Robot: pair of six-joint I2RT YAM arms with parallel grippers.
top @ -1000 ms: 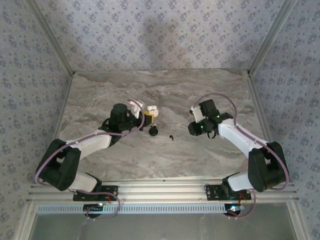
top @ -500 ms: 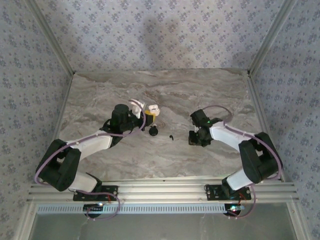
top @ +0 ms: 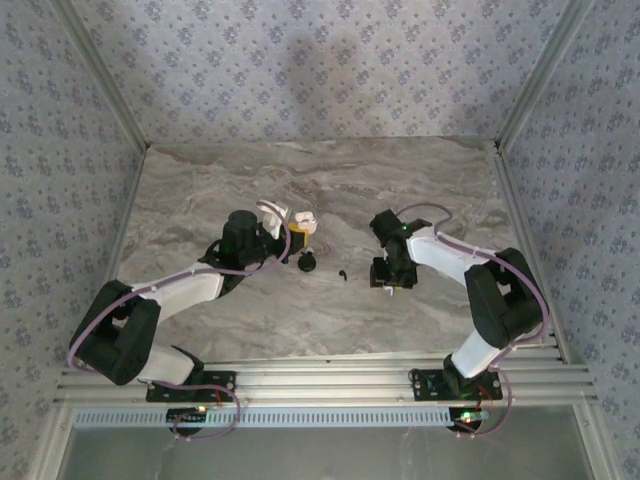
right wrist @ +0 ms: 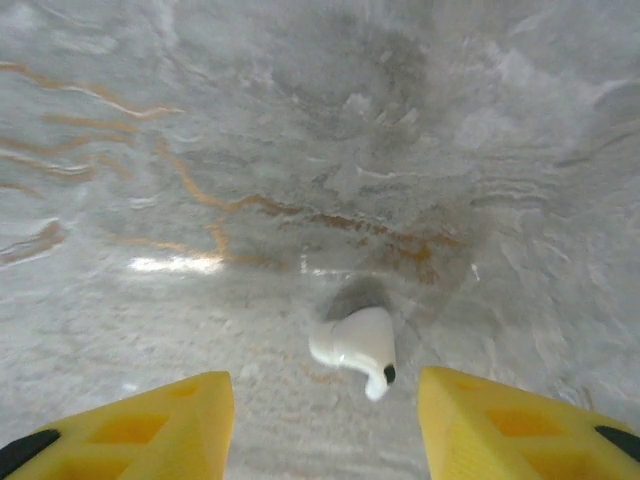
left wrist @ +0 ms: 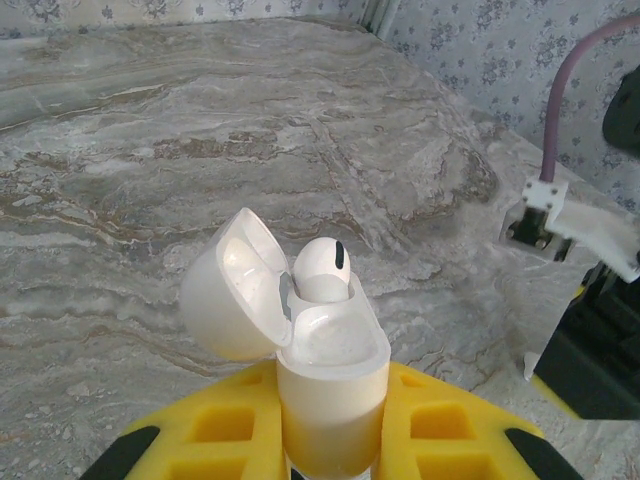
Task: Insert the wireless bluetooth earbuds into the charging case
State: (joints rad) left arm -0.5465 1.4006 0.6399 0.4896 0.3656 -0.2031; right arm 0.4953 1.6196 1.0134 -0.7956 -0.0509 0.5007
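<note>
Left jaws: pinching the case from both sides and holding it upright over the bench.
Case: white, with its lid swung open to the left. In the top view it sits at the tip of the left arm.
Seated bud: white, standing in the socket next to the hinge with its head above the rim. I cannot tell whether it is pushed fully home.
Right jaws: spread and gripping nothing, low over the bench, one jaw on each side of the loose bud.
Loose bud: white, lying on its side on the bench, between the jaws and just ahead of them, touching neither.
Dark pieces: a round black item lies just in front of the left jaws and is probably a second case. The tiny black speck near it is probably a black bud. Both are too small to be sure.
Done: one white bud appears to be in the case.
Left: close on the loose bud, carry it across to the open case, which is well apart to the left, and seat it in the free socket. The black bud looks unstored.
Progress: roughly halfway for the white pair, less if the black bud counts.
Next move needs: a centred, gentle pinch, since the bud is small and rounded and could squirt out sideways.
</note>
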